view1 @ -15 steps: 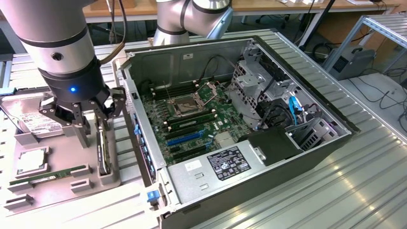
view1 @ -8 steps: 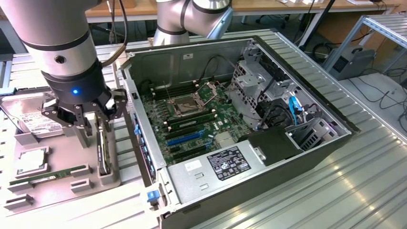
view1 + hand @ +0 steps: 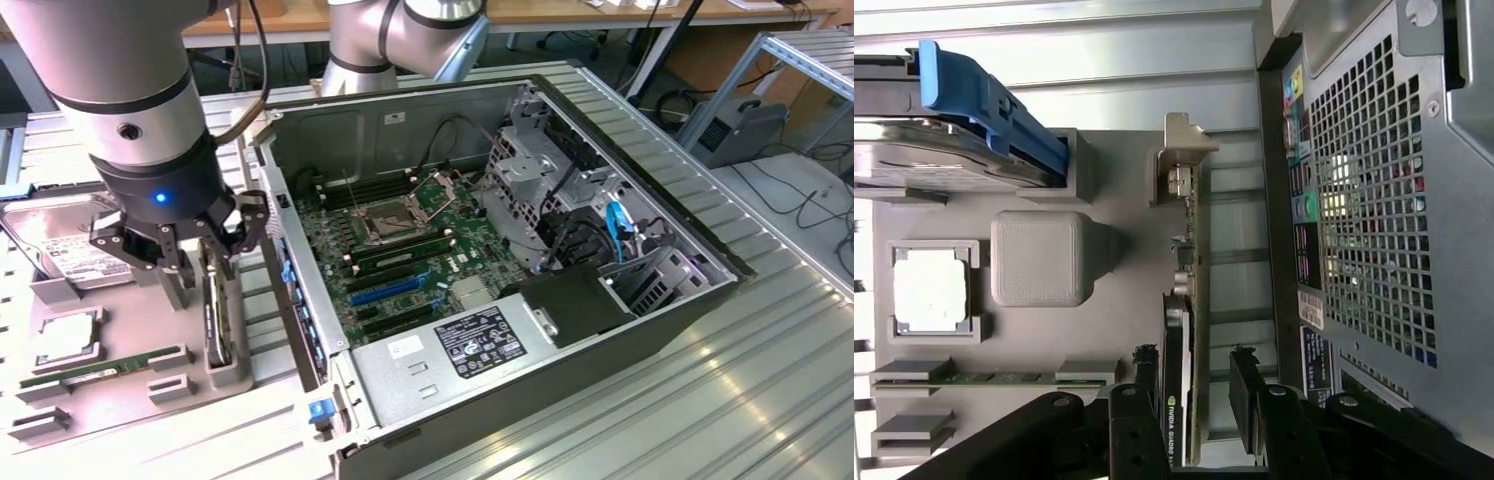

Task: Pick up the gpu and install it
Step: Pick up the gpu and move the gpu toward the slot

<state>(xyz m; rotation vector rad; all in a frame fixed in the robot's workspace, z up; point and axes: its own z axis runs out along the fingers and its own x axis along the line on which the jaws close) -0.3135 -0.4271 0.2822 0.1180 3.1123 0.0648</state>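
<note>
- Showing the exterior view: the gripper (image 3: 198,272) hangs over a grey holder tray (image 3: 134,395) at the exterior view's left, just beside the open computer case (image 3: 534,370).
- The gpu (image 3: 211,318) stands on edge in the tray slot nearest the case, directly under the gripper. Its far end lies below the fingers and its near end runs out towards the camera.
- Farther to the exterior view's left, the same tray carries a hard drive (image 3: 60,245), a processor (image 3: 67,335) and a memory stick (image 3: 100,370).
- Wrist view: the gripper (image 3: 1194,375) has its jaws spread, with one black finger on each side of the gpu (image 3: 1176,345), which passes between them.
- A clear gap separates the card from the finger (image 3: 1246,385) on the case side. Whether the other finger touches the black cooler cannot be told.
- The card's silvery bracket (image 3: 1182,150) sits at the end away from the fingers, still seated in the tray.
- The perforated case wall (image 3: 1374,200) runs alongside, near the card but apart from it.
</note>
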